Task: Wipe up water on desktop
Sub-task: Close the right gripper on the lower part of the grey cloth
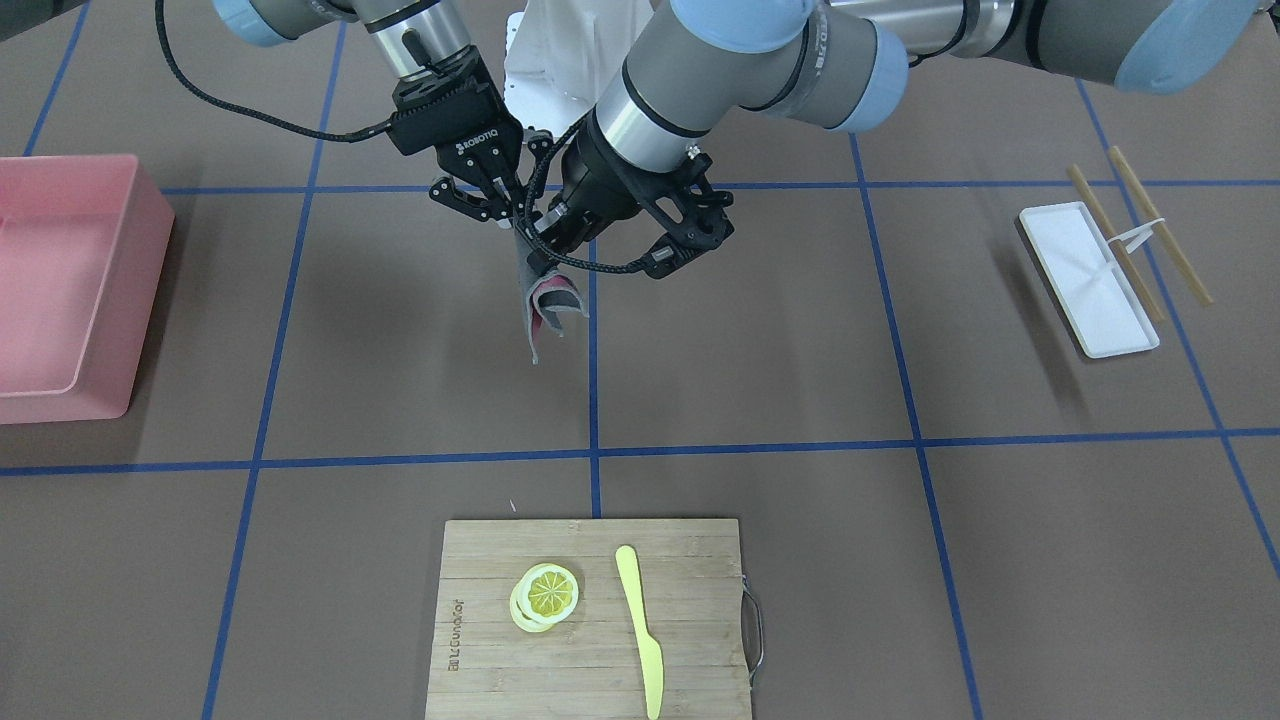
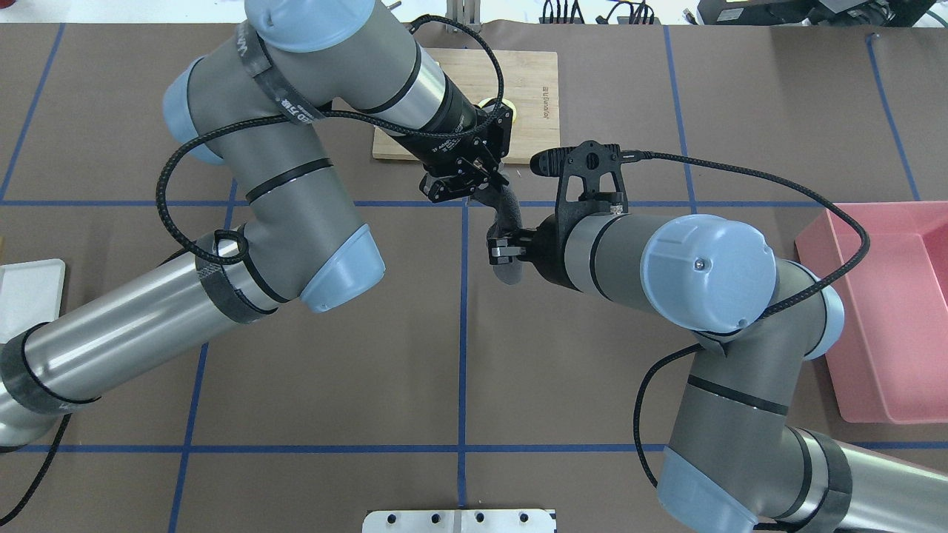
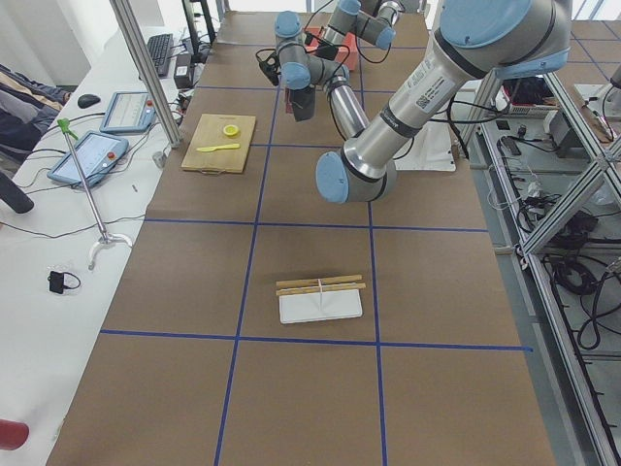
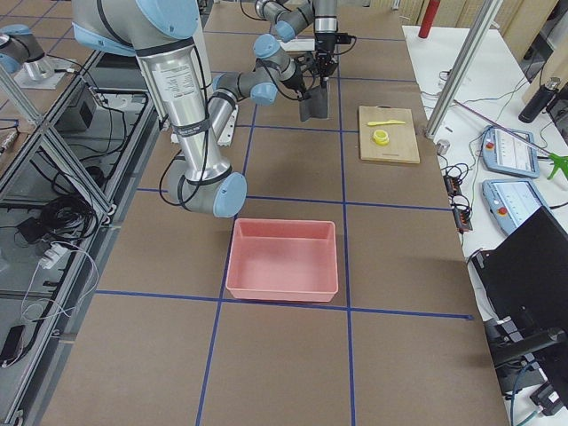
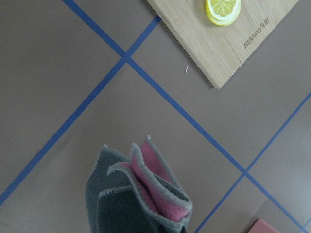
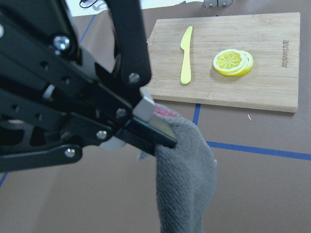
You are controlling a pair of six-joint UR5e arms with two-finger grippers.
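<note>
Right wrist view: left claw [image 6: 154, 125] is clamped on the top of the grey-pink cloth [image 1: 548, 300], which dangles folded over the middle of the desktop [image 1: 760, 350], well apart from the cutting board [image 1: 590, 610] at the far edge. Right claw [image 1: 503, 212] sits just beside it, can't tell its opening. I can't spot a puddle, so I'd lower till the cloth lies flat, then drag.

I see both arms meeting over mid-table: the left arm [image 2: 296, 185] angles steeply down, its left gripper [image 6: 151, 124] pinched on the top of the cloth [image 1: 545, 305], and the right arm [image 2: 703, 274] angles steeply down too, the right gripper [image 2: 498, 252] against the same cloth, its grip unclear.
</note>
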